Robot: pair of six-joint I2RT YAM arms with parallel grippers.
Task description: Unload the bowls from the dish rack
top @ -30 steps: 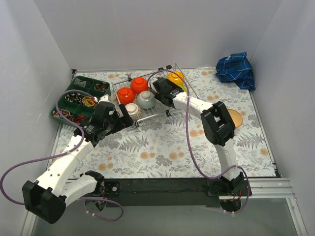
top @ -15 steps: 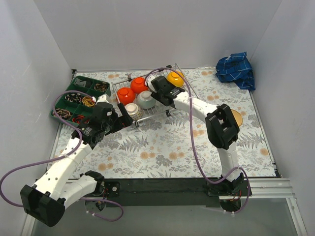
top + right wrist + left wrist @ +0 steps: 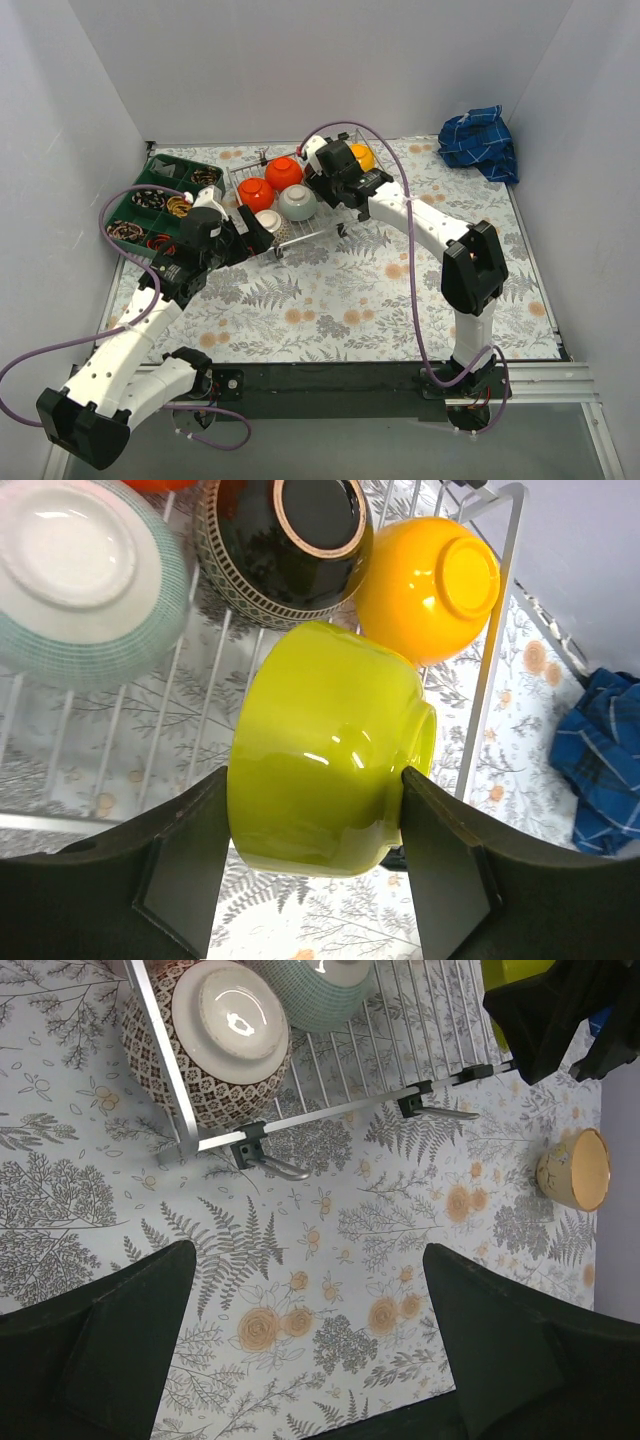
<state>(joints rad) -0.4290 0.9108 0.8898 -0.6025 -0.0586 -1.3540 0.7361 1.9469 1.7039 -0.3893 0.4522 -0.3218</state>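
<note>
— The right gripper (image 3: 315,870) has both fingers pressed to the sides of the lime bowl (image 3: 325,740), at the right end of the dish rack (image 3: 498,610), just beside the orange bowl (image 3: 430,585).

— It should rise straight up and clear the wire rim before swinging out, so the neighbours aren't dragged.

— And the left gripper (image 3: 308,1255)?

— It is wide open and empty, over the table (image 3: 300,1360) near the rack's front corner.

Two red bowls (image 3: 256,194) (image 3: 284,172), one teal bowl (image 3: 297,203), one brown bowl (image 3: 230,1040), one black bowl (image 3: 290,535), one orange bowl (image 3: 430,575), one lime bowl (image 3: 325,750), one tan bowl (image 3: 573,1168), eight in all; one rack (image 3: 330,1110); one tray (image 3: 168,168); one cloth (image 3: 480,140); two arms (image 3: 140,330)
</note>
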